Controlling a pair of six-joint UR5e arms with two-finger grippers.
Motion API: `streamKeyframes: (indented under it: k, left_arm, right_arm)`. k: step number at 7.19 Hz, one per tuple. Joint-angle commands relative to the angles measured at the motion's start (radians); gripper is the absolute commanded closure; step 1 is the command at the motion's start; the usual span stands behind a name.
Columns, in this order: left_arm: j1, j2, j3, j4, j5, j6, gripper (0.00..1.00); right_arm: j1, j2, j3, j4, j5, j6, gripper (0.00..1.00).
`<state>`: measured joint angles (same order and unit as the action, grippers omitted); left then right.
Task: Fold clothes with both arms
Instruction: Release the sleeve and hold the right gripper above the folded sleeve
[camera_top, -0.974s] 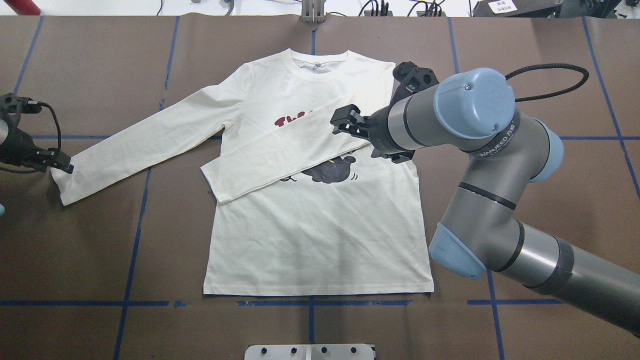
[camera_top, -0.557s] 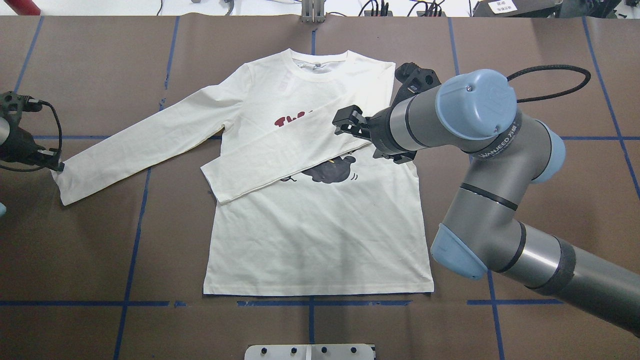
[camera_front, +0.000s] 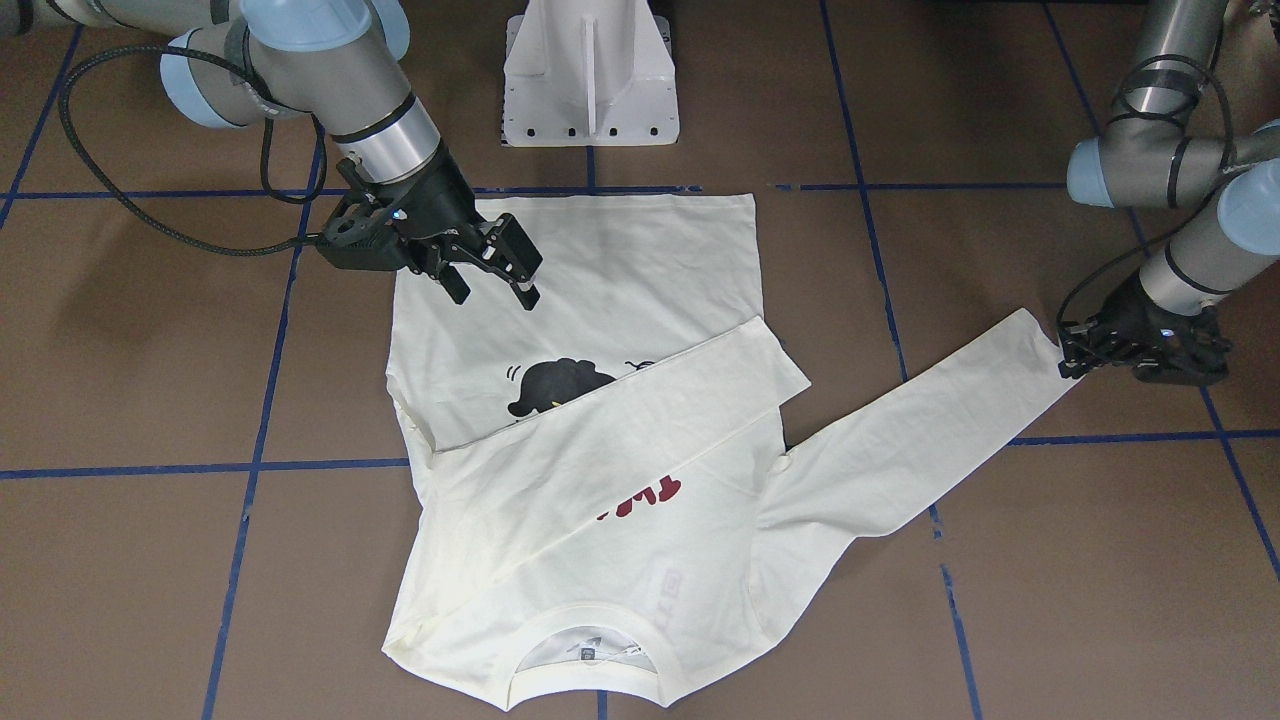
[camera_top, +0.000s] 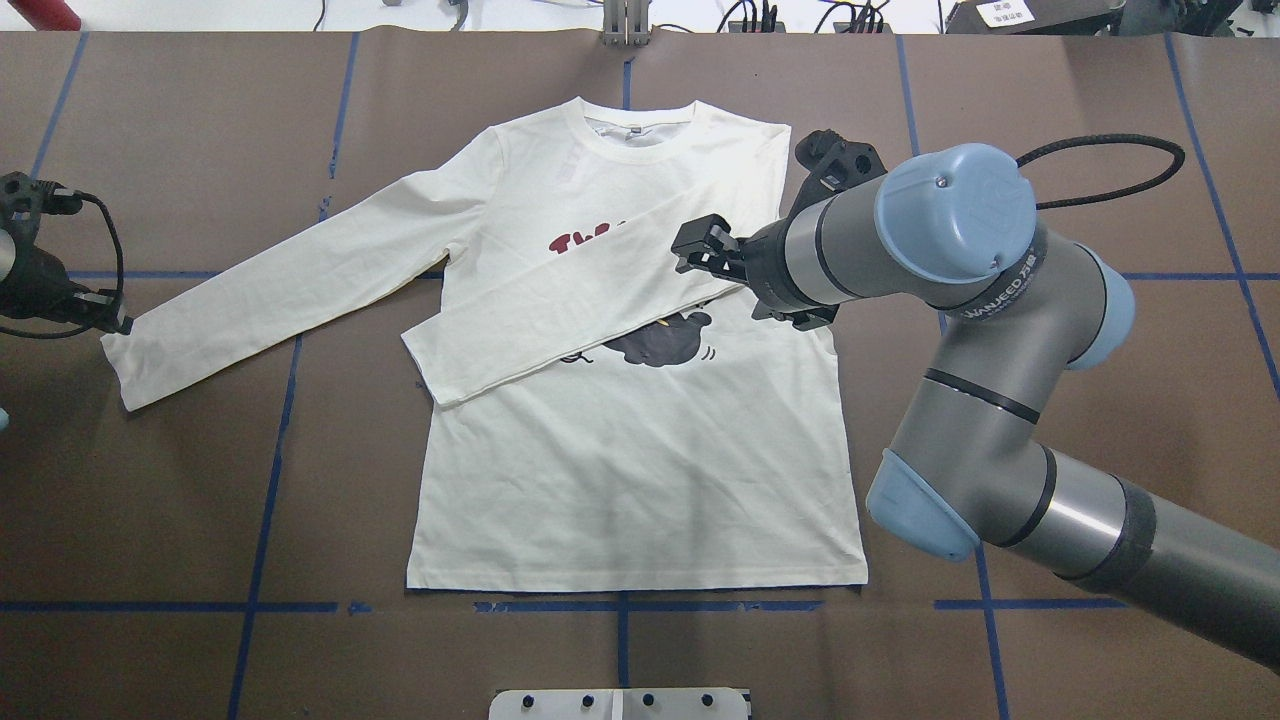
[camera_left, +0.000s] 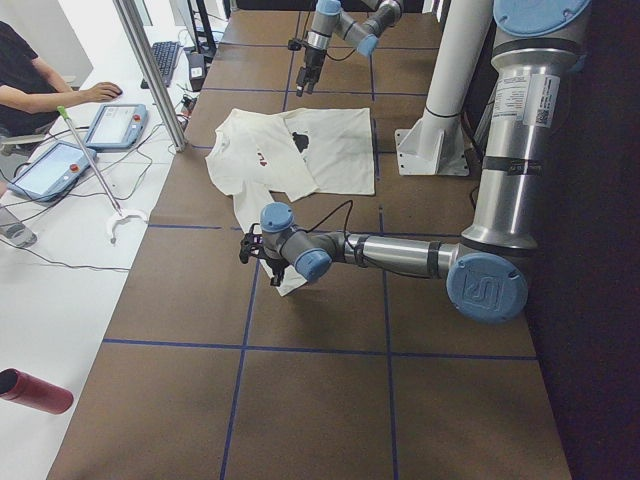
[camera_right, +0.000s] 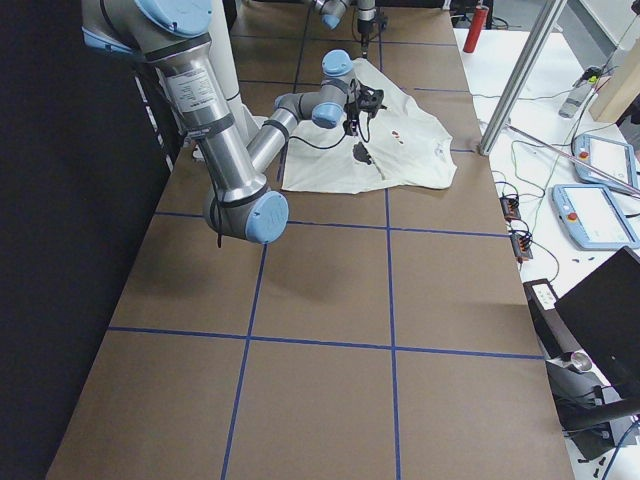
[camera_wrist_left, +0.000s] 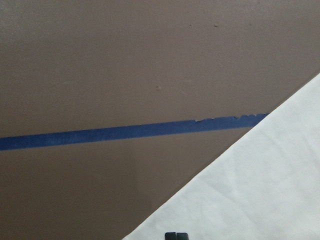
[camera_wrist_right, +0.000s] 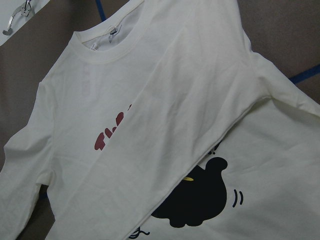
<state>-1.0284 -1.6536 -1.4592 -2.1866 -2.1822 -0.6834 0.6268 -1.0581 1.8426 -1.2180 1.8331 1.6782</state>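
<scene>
The cream-white long-sleeved shirt (camera_top: 640, 470) lies flat, front up, neck toward the far edge. One sleeve (camera_top: 560, 310) is folded across the chest, covering part of the red lettering and the black cat print (camera_wrist_right: 200, 200). The other sleeve (camera_top: 300, 270) stretches out to the side. My right gripper (camera_top: 700, 250) hovers open above the folded sleeve and holds nothing (camera_front: 495, 275). My left gripper (camera_top: 112, 322) sits at the outstretched sleeve's cuff (camera_front: 1045, 345). In the left wrist view its fingertips (camera_wrist_left: 176, 236) meet on the fabric.
The brown table is marked with blue tape lines (camera_top: 270, 480). The white pedestal base (camera_front: 590, 70) stands at the robot's edge. A black cable (camera_top: 1100, 160) loops behind the right arm. A person sits at a side desk (camera_left: 40, 85) with tablets.
The left gripper has shifted slightly outward at the cuff while the sleeve has barely moved. The right gripper has drawn back a little toward the right, still open.
</scene>
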Motion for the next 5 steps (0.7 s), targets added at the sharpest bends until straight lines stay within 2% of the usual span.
streamKeyframes:
  k: [1,5]
  left_arm:
    - [0.001,0.002,0.028,-0.007,0.038,-0.001,0.24]
    - [0.005,0.0,0.023,-0.002,0.036,-0.005,0.3]
  right_arm:
    - [0.001,-0.023,0.018,0.0,0.0,0.0,0.0]
    - [-0.002,-0.025,0.018,0.0,0.0,0.0,0.0]
